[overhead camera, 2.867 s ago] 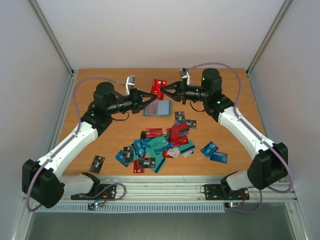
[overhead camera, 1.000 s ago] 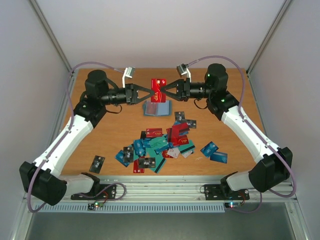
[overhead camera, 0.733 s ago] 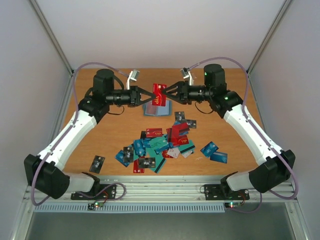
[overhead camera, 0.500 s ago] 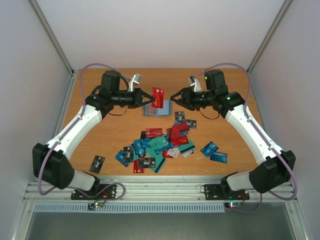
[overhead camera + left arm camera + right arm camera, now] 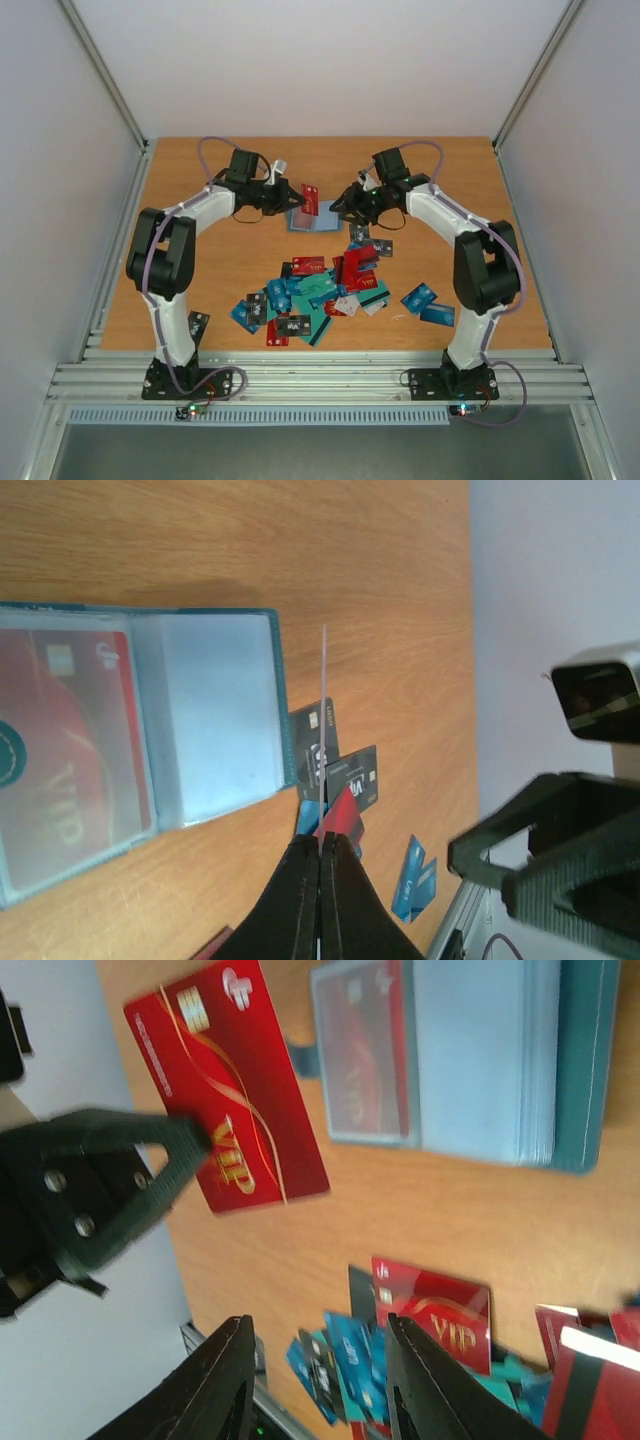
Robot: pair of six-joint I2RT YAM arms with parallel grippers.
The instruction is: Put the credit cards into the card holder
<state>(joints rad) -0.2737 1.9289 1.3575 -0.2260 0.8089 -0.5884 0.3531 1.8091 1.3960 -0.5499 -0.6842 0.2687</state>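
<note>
Bench: wooden top [image 5: 200, 190] boxed in by pale walls; your work sits at its far half.
Card holder: the card holder [image 5: 215, 710] lies open and flat on the bench between the two arms. One clear pocket has a red VIP card [image 5: 70, 770] in it; the pocket beside it looks empty.
Left claw: the left claw [image 5: 322, 842] is pinched tight on a red card [image 5: 235, 1110], gripping it near one edge. The card hangs in the air just beside the holder, not touching it.
Right claw: the right claw [image 5: 318, 1325] stands partly spread with nothing between its jaws, close to the holder's other side.
Credit cards: the other credit cards [image 5: 320, 290] lie in a loose overlapping heap nearer you, apart from the holder, with a few strays around.
Handling: judge each card light, stiff and slick. It will hardly bend, but it can pivot or slip in a narrow pinch. The holder looks light too and will likely skid if the card's edge pushes it.
Where to hold: grip at one edge so the opposite edge leads into the pocket. A card lying flat offers little, so take it by an overhanging edge.
Next: you probably need the right claw to steady the holder while the left angles the card into the empty pocket.
</note>
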